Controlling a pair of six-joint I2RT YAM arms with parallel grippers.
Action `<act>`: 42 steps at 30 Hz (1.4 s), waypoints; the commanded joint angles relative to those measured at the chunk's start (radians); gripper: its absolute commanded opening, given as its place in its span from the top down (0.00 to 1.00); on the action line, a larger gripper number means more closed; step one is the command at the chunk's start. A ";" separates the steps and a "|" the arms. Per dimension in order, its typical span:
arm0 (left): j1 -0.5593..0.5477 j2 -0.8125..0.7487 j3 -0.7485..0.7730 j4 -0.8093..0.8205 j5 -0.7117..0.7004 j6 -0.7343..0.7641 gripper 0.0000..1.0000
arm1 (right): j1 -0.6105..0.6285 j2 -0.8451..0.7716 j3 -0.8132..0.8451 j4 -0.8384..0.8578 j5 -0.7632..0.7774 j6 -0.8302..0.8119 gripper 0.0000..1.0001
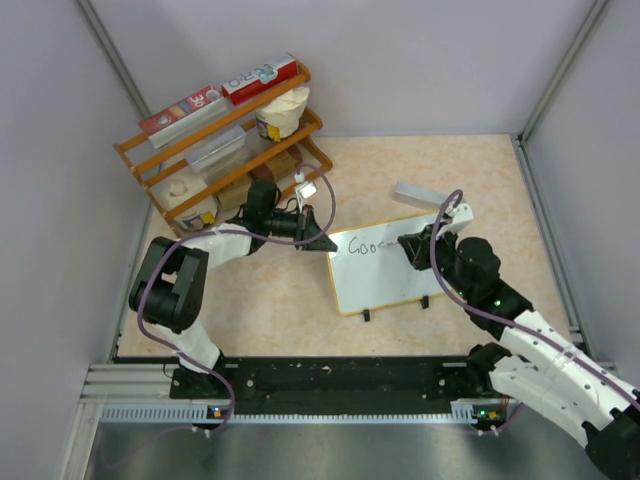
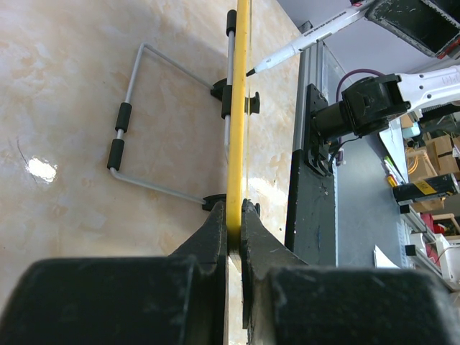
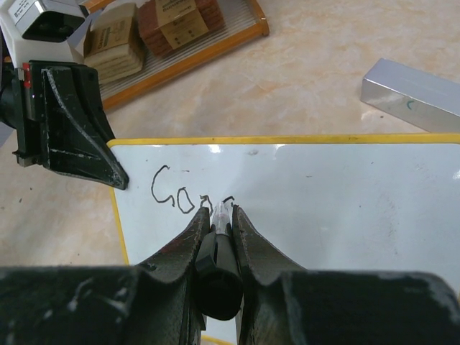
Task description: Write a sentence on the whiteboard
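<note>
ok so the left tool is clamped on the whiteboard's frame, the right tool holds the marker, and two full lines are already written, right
Not two lines: the right wrist view shows only black handwritten lettering reading roughly "Goo" on the flat white board with a thin yellow frame. The left tool does clamp its frame and the right tool holds the black marker pen.

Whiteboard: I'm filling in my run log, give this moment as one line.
left gripper: shut on whiteboard edge | right gripper: shut on marker, tip at board | sentence: only "Goo" written
</note>
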 commanded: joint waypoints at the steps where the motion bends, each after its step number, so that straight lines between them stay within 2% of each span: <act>1: -0.038 0.026 -0.010 -0.043 0.011 0.105 1.00 | 0.008 -0.017 -0.010 -0.003 0.002 0.008 1.00; 19: -0.039 0.025 -0.008 -0.047 0.008 0.108 1.00 | 0.008 -0.060 -0.014 -0.028 0.080 0.020 1.00; 32: -0.041 0.027 -0.007 -0.052 0.008 0.111 1.00 | 0.008 -0.130 0.021 0.027 0.051 0.022 1.00; 42: -0.042 0.027 -0.005 -0.055 0.009 0.113 1.00 | 0.008 -0.017 0.087 0.059 0.085 0.007 1.00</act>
